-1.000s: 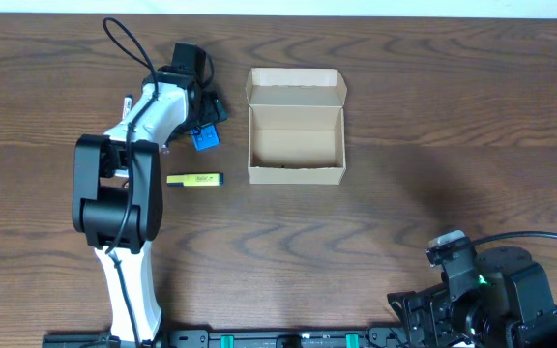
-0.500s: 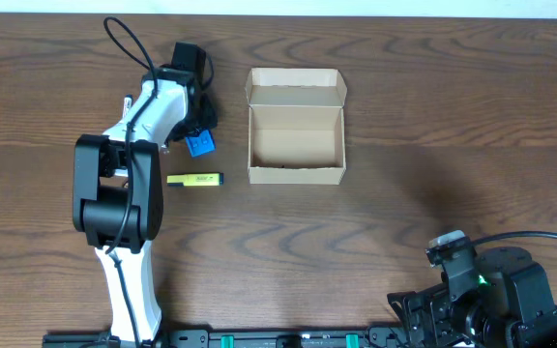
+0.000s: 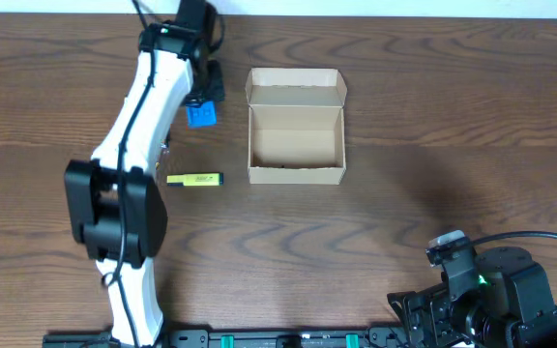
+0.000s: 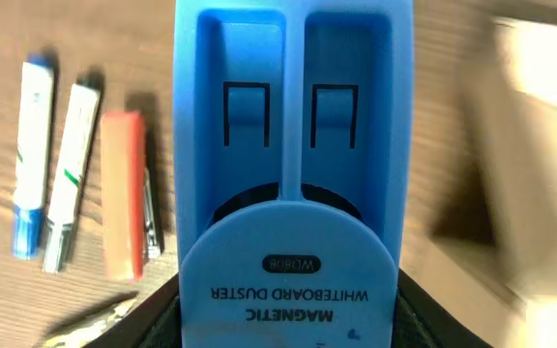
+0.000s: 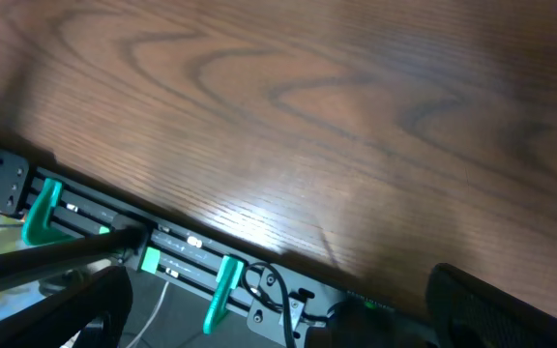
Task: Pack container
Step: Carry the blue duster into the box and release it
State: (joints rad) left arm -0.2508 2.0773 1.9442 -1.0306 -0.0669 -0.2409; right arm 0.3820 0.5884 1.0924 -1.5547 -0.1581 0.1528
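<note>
Blue plastic magnetic whiteboard duster [image 4: 293, 145], newly clamped in the left gripper [image 3: 204, 97] and lifted off the wooden table [image 3: 433, 116], hanging near the open, empty tan cardboard container [image 3: 295, 175], ready for packing; right gripper [image 5: 283, 309] idle, jaws wide.

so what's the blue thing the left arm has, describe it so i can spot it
Find the open cardboard box mid-table; just left of its open flap, the left gripper is closed on a small blue plastic block. Its print, MAGNETIC WHITEBOARD DUSTER, and solid blue body set it apart from the yellow marker lying nearer the robot.
</note>
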